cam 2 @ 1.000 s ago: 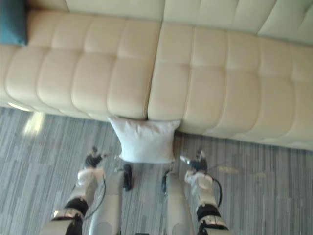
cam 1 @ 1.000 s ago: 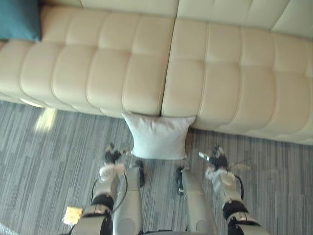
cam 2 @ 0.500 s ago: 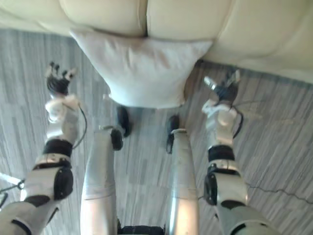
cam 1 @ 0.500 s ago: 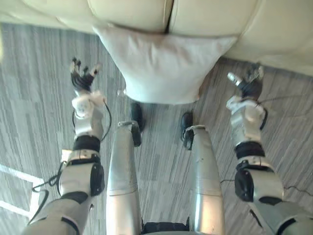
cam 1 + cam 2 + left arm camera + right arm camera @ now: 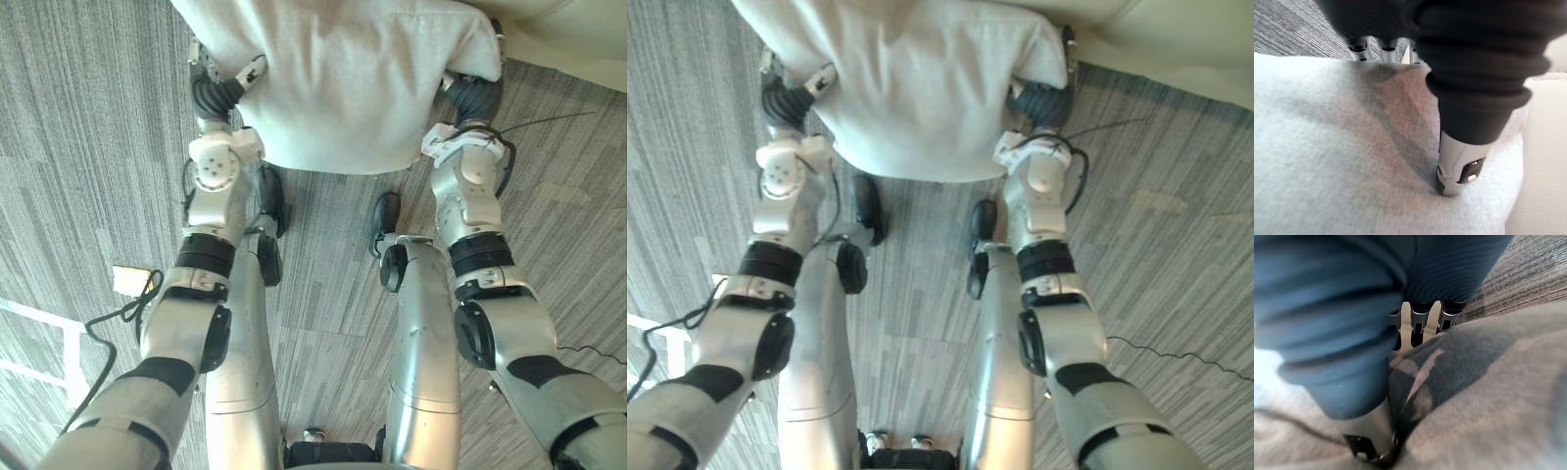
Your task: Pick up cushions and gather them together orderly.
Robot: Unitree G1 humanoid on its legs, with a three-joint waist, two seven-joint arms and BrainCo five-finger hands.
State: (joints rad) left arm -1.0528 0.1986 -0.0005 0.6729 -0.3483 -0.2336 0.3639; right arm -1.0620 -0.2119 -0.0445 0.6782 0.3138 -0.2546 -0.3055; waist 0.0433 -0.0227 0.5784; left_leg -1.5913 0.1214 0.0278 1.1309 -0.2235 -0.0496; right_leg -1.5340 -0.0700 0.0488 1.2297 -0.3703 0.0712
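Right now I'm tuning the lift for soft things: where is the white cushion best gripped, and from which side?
Take the white cushion by its side edges, one robot hand from each side: it is wide and soft, with both edges free. The left robot hand and right robot hand pinch there, thumbs on its face.

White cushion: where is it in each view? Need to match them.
Left eye view: white cushion at top centre, between the left hand and right hand.
Right eye view: top centre, between the hands.
Left wrist view: the cushion, dented by the left hand's thumb.
Right wrist view: the cushion, under the right hand's thumb.
Shared landmark: grey striped carpet, beyond the cushion's edge in both wrist views.
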